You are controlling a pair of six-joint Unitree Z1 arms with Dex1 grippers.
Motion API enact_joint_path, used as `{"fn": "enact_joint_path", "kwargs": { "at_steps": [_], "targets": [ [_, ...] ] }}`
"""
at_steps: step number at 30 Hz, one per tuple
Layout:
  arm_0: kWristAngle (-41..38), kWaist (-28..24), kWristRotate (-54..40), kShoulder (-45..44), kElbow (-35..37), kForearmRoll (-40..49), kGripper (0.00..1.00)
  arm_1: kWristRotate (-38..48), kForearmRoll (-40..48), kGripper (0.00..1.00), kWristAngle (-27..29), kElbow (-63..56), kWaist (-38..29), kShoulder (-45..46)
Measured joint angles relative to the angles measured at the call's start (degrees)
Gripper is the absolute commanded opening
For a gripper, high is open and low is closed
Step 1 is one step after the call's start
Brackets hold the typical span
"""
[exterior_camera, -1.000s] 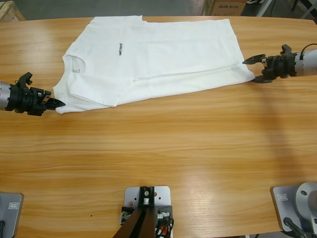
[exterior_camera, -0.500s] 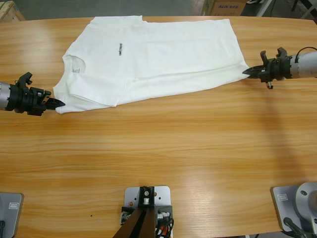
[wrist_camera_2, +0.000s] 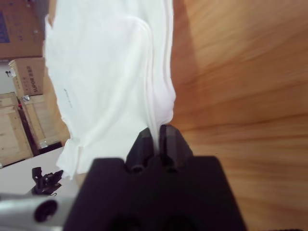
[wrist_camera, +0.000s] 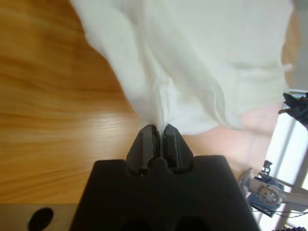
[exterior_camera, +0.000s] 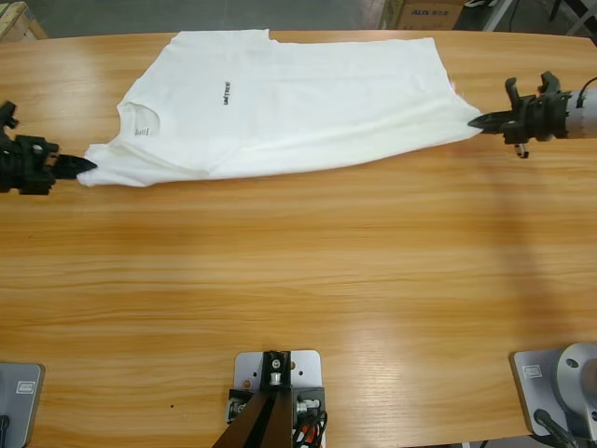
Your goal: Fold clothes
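High view slanting down on table (exterior_camera: 298, 280), wrist views close, low, sharing shirt (exterior_camera: 280, 103)

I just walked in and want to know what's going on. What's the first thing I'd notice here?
A big white T-shirt is spread across the far half of the wooden table. Two black claws pinch it at opposite ends: the left claw grips the sleeve end at the table's left edge, and the right claw grips the hem corner on the right. The cloth looks pulled between them.
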State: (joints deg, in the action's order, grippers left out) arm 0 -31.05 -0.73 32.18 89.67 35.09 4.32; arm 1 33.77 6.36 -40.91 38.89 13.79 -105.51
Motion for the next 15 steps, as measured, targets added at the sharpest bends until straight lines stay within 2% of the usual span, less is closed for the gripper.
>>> {"fn": "enact_joint_path", "kwargs": {
  "at_steps": [6,15],
  "targets": [
    [0.0,-0.33,0.0,-2.99,-0.21,0.39,0.0,-0.51,-3.51,0.0,0.0,-1.44,0.0,5.72],
    [0.0,-1.11,0.29,-3.81,-3.4,1.22,0.0,0.46,-4.23,0.0,0.83,-12.26,0.0,11.32]
  ]
}}
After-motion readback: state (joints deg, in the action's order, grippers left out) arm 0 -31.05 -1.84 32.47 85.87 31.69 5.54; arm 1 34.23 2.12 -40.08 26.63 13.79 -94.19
